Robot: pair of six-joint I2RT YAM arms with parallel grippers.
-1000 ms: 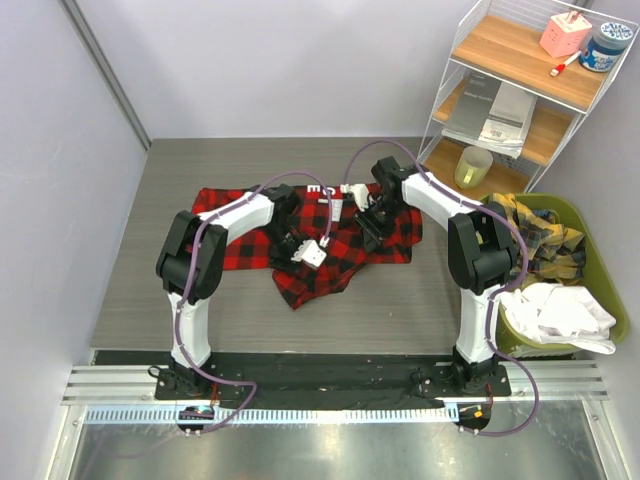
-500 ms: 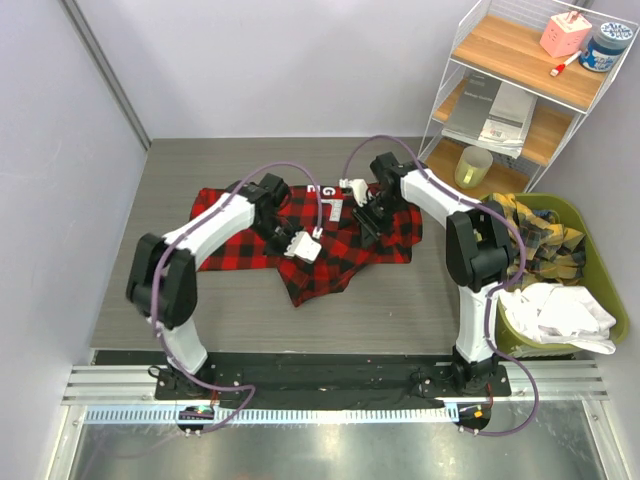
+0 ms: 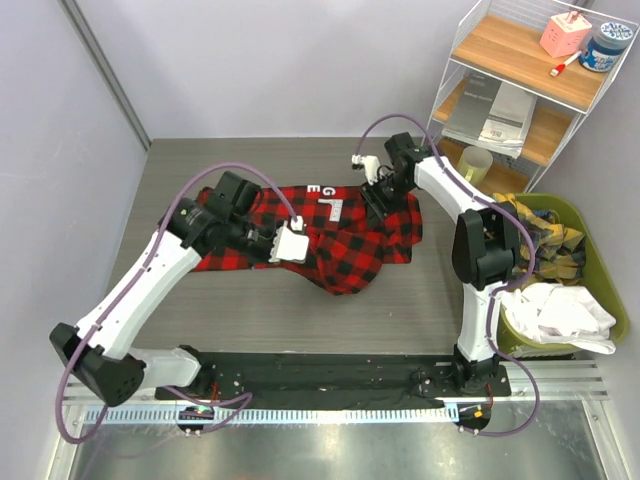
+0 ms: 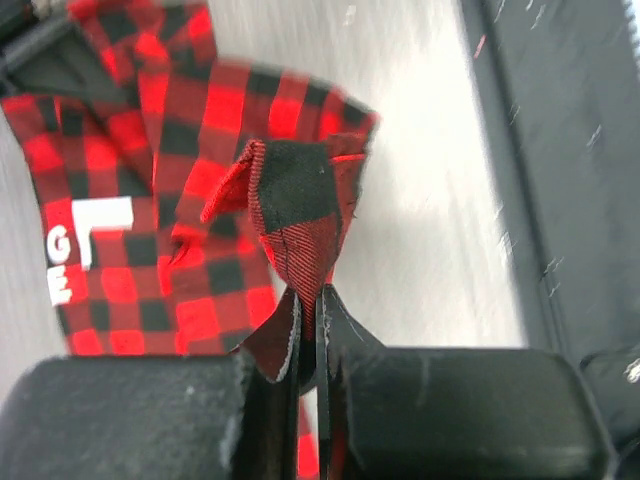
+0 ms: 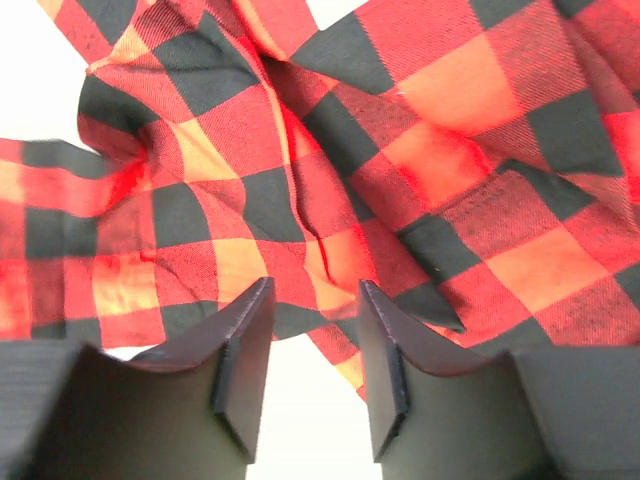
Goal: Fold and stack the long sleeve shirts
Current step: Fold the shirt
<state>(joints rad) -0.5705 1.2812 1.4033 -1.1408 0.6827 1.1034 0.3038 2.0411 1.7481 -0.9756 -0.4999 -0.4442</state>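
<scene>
One long sleeve shirt [image 3: 345, 240], red-and-black check with a white lettered patch [image 3: 330, 200], lies spread and rumpled mid-table. My left gripper [image 3: 300, 252] is shut on a raised fold near its front edge. The left wrist view shows that pinched fold [image 4: 295, 210] standing up from the closed gripper [image 4: 310, 300], with the patch [image 4: 95, 225] off to the left. My right gripper [image 3: 385, 192] hovers open over the shirt's far right part. In the right wrist view its gripper [image 5: 310, 340] holds nothing, and the check cloth [image 5: 380, 150] lies just beyond the fingers.
A green bin [image 3: 600, 262] at the right holds a yellow plaid garment [image 3: 540, 235] and a white one [image 3: 555, 310]. A wire shelf [image 3: 520, 90] with a yellow cup [image 3: 472, 165] stands at the back right. A wall runs along the left side.
My left gripper shut on a fold of the shirt and lifted it as the arm swung out. My right gripper let go, opened wider and moved toward the far right.
</scene>
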